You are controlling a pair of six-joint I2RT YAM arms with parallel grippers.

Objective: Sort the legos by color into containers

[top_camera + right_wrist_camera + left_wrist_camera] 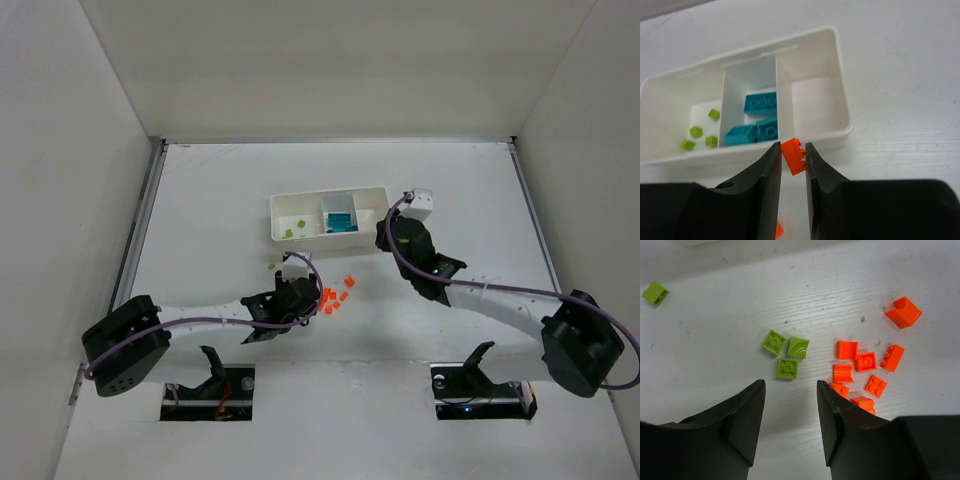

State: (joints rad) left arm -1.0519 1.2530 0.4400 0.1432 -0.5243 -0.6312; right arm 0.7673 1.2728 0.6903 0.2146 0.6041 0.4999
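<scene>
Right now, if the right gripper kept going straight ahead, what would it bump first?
The right gripper would probably meet the near wall of the white tray, ahead of the orange brick it holds. Height is unclear, so it might clear the rim.

The white tray (310, 238) lies on the table (220, 190) with its long side across the view. Two inner walls divide it into three compartments. The left compartment holds lime green bricks (291, 229). The middle compartment holds teal bricks (342, 221). A cluster of orange-red bricks (338, 297) lies on the table in front of the tray, apart from it. A single lime green brick (271, 265) lies alone near the tray's left front corner. The left hand (312, 296) sits just beside the cluster's left edge. The right hand (384, 236) is at the tray's right end. The left hand's fingers are partly open, the right hand's closer together.
</scene>
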